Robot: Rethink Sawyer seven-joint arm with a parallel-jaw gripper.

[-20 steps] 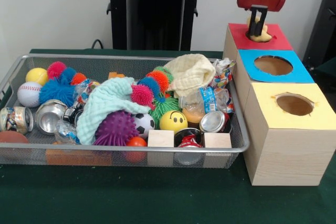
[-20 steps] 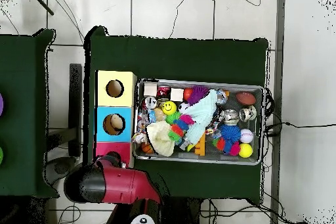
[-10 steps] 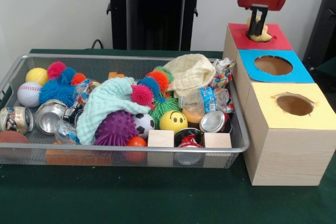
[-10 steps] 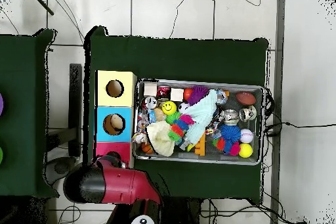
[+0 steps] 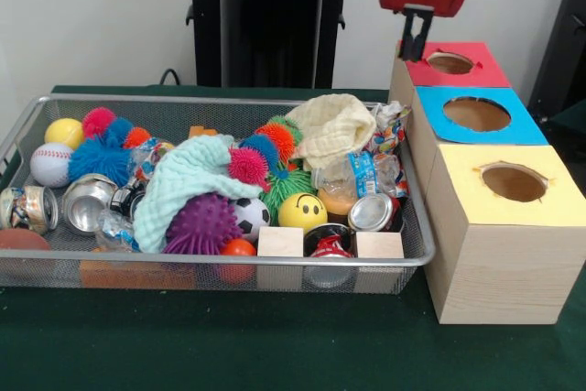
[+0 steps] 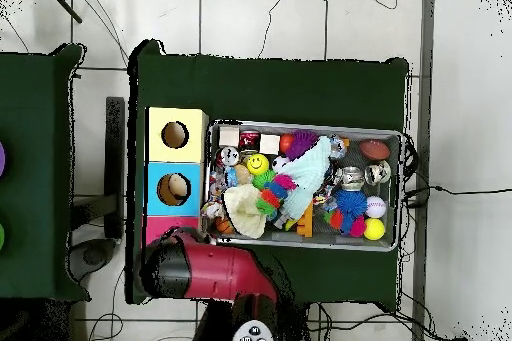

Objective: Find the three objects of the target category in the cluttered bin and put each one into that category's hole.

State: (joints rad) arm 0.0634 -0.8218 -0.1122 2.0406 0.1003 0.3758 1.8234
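The wire-mesh bin [image 5: 229,98] stands on the green table, full of balls, cans, cloths and wooden blocks; it also shows in the overhead view [image 6: 305,124]. To its right stand three wooden boxes with round holes: red top [image 5: 481,72], blue top [image 5: 524,131], yellow top [image 5: 558,199]. My gripper [image 5: 412,50] hangs just left of the red box's hole [image 5: 450,62], above the box's far left corner. Its two fingers stand a little apart and hold nothing. In the overhead view my red arm [image 6: 205,269] hides the gripper and part of the red box.
In the bin: a smiley ball [image 5: 302,211], soccer ball [image 5: 249,215], purple spiky ball [image 5: 201,224], baseball [image 5: 50,164], crushed cans [image 5: 87,201], a teal cloth [image 5: 188,180], a cream cloth [image 5: 334,127], two wood blocks [image 5: 280,242]. The black pedestal [image 5: 270,25] stands behind.
The cream object that sat between my fingers over the red hole is gone from view. My gripper has let go, risen slightly and moved left, off the hole.
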